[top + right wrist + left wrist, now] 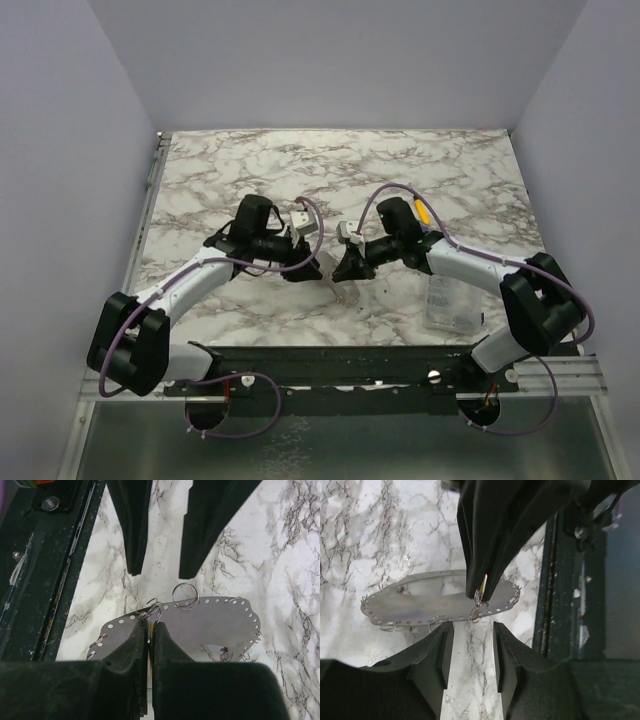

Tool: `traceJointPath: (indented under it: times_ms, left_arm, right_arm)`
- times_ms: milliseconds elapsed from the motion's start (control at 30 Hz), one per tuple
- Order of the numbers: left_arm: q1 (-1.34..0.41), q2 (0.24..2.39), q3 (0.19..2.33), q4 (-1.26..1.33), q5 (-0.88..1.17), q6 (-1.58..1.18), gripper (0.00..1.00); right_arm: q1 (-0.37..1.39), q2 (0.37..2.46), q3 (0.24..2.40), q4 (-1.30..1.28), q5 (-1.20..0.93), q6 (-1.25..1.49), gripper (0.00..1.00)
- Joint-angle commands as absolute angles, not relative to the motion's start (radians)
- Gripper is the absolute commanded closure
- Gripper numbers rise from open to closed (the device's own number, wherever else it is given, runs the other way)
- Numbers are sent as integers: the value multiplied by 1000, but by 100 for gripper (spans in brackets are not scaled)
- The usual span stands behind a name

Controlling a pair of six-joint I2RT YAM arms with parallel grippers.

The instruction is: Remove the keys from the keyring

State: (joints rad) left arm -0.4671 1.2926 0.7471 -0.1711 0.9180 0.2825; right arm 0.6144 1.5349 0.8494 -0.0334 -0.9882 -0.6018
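**A:** Where is the keyring?

**B:** The keyring (210, 625) hangs above the surface (280, 540), about mid-width and toward the near edge, between the two arms. It is a thin grey piece with holes along its rim. Small rings (185, 596) are hooked through a few of the holes.

**A:** And the right tool?

**B:** The right tool (150, 626) is pinched together at the keyring's rim on a thin yellow sliver that is joined to one of the small rings. I take the sliver for the key (483, 586), though too little of it shows to be sure.

**A:** Why grip there?

**B:** Holding the key itself probably gives the arm something to pull or twist. That would let it work the key off its small ring.

**A:** What about the left tool?

**B:** The left tool (472, 627) faces it from the opposite side with its fingers apart and nothing between them. Its tips are just beside the rim and, from what I can see, not touching it. I'd guess it is placed to clamp the keyring so the keyring doesn't drag along when the key is pulled.

**A:** How far along is the job?

**B:** Early, I'd say, because the key is not yet off.

**A:** Any risk?

**B:** The keyring is thin and flat, so it may swing in the air or be hard to pinch.
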Motion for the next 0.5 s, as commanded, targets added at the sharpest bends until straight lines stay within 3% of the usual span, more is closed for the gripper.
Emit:
traceJointPath:
  times_ms: [0,267,367,467]
  left_arm:
    - [-383,1350,916,-323,1067,147,56]
    - [-336,1325,1103,-671,878,386,45]
    - [-320,1454,1254,-948,895,554,45]
    - [-309,1562,1363,-1196,982,777,38]
  right_arm:
    - [620,1551,843,2,-1020,-591,99]
    - [620,1572,854,2,-1026,-576,99]
    - [620,1585,855,2,-1033,-575,99]
    - [619,1592,855,2,-1039,-575,99]
